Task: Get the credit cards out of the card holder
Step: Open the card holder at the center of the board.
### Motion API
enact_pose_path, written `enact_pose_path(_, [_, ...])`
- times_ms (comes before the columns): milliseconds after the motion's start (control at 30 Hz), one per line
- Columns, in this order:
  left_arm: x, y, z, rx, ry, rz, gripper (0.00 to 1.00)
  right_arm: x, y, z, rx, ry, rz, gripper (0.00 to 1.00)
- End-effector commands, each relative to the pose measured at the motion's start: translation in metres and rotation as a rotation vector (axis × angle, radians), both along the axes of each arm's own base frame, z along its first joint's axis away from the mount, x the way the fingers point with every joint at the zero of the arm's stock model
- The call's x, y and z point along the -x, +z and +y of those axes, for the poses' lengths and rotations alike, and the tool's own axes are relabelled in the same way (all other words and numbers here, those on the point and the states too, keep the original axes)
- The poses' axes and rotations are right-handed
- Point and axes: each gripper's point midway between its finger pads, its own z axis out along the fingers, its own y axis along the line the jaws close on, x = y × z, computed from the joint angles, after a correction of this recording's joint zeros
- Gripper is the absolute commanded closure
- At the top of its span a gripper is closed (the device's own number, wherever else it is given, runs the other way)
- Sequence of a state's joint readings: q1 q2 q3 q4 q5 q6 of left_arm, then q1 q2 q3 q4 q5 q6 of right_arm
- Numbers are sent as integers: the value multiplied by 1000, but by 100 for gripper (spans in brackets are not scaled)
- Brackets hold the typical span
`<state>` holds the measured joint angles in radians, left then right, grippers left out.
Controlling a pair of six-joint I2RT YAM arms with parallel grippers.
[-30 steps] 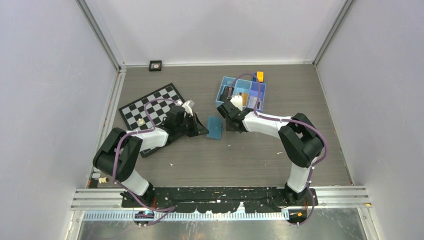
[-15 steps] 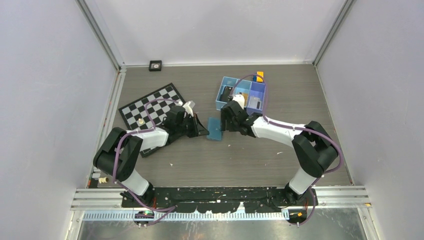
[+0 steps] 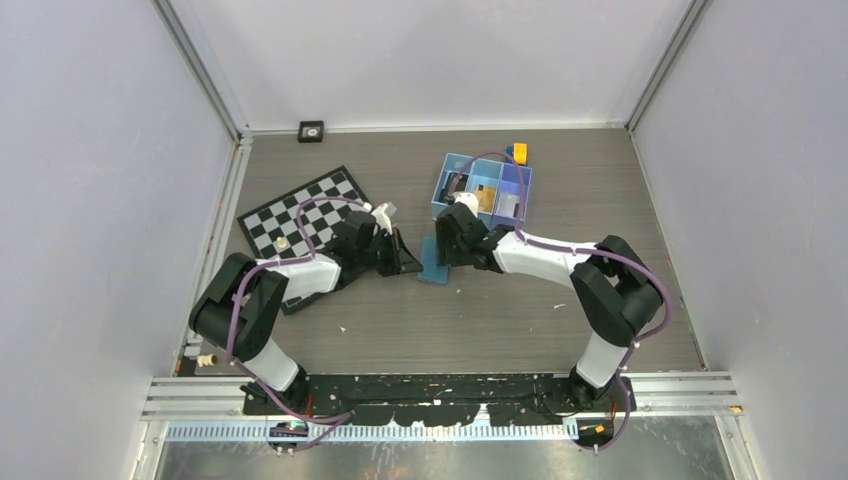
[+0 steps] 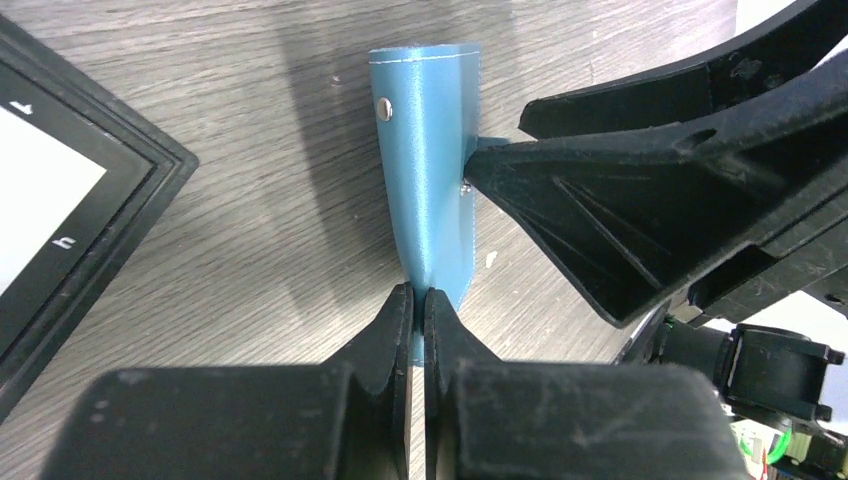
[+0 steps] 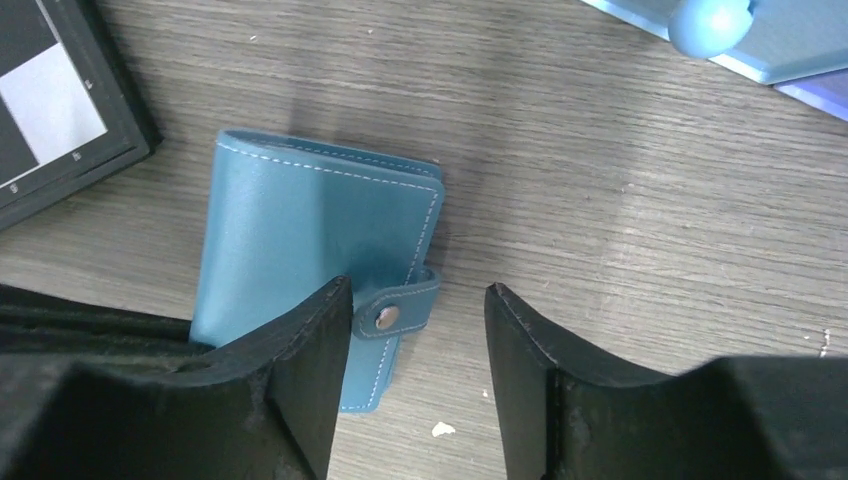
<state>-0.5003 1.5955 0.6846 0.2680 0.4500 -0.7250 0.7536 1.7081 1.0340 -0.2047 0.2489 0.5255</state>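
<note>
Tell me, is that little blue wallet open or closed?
Closed. The card holder is folded flat, its strap snapped across the edge, and no cards show.

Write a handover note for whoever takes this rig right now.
Left end effector: shut on an edge of the card holder.
Right end effector: open, fingers either side of the snap tab.
Card holder: held up by the left end effector, closed, tab snapped.
Done: holder gripped; no cards visible in the wrist views.
To do: unsnap the tab, open the holder, pull out the cards.
</note>
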Motion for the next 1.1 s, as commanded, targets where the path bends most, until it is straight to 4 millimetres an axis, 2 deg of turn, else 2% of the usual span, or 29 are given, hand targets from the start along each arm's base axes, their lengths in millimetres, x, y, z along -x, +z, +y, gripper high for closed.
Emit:
enact_pose_path(0, [-14, 12, 5, -40, 45, -63, 98, -9, 5, 6, 12, -12, -1, 46])
enact_pose_path(67, [-15, 14, 11, -61, 68, -83, 97, -7, 3, 11, -3, 2, 13, 51])
enact_pose_path(233, [-17, 21, 17, -70, 93, -118, 97, -7, 1, 7, 19, -11, 19, 65])
enact_pose_path(433, [-17, 18, 17, -79, 94, -109, 93, -8, 2, 5, 29, -13, 15, 82])
enact_pose_path(600, [-17, 17, 18, -87, 93, -104, 87, -8, 9, 3, 16, -16, -10, 89])
enact_pose_path(667, [-17, 16, 18, -91, 92, -102, 86, -9, 10, 4, 15, -14, -14, 87])
enact_pose_path(833, [-16, 11, 15, -96, 71, -79, 85, -13, 2, 2, 50, -12, -15, 65])
enact_pose_path(967, [-15, 6, 13, -95, 58, -57, 85, -18, -8, -1, 106, -18, -2, 57])
enact_pose_path(1067, [-14, 5, 11, -90, 50, -50, 85, -20, -10, -2, 122, -19, -5, 56])
